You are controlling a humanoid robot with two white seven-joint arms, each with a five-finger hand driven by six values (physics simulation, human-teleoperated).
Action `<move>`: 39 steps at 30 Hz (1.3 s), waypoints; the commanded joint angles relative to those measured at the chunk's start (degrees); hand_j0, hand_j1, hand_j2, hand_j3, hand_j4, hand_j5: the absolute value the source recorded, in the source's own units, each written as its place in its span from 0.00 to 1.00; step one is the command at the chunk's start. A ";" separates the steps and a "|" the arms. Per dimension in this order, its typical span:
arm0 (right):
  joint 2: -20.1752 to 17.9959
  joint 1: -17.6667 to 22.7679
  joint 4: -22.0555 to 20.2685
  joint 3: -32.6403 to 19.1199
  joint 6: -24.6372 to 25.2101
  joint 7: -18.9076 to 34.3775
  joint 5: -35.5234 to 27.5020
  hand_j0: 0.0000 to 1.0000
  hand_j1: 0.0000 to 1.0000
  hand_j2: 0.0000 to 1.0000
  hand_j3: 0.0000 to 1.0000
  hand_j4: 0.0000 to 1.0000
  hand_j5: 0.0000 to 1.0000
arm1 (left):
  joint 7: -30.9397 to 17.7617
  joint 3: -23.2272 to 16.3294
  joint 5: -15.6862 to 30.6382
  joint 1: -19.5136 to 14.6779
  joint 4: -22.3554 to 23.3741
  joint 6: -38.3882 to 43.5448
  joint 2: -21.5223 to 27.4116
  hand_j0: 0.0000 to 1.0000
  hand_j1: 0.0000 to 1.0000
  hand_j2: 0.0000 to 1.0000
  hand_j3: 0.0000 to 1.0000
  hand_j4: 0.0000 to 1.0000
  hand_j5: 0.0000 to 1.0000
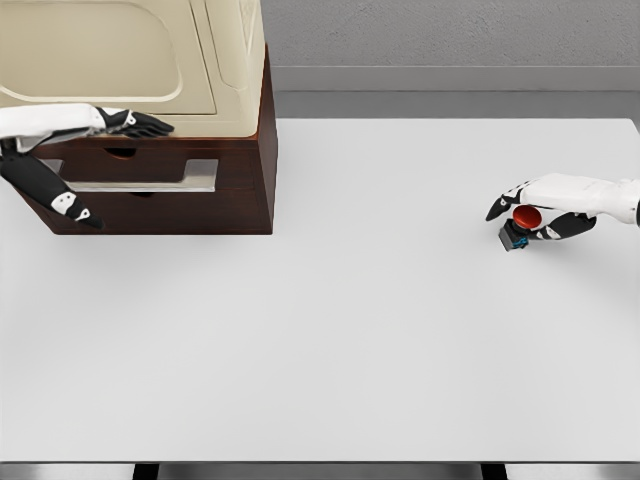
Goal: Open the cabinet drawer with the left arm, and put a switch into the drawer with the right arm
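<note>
Reaching toward the drawer (135,175) of the cabinet (150,110), the left hand (135,123) is seen with fingers extended, nothing grasped — the drawer looks barely open, its inside hidden. A pull on the handle (140,186) is judged next. Far right on the surface (330,320), the switch (520,226) is enclosed by the right hand (545,208).

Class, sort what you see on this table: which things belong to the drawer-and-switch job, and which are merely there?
Belong to the job:
cabinet
drawer
switch
left robot hand
right robot hand

Merely there:
table
grey wall
</note>
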 commanded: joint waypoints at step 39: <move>0.91 -2.64 -4.60 -0.40 0.14 -0.02 -0.43 0.48 0.48 0.48 0.48 0.48 0.48 | 0.01 6.21 0.15 7.56 0.17 6.79 -0.97 1.00 1.00 1.00 1.00 1.00 1.00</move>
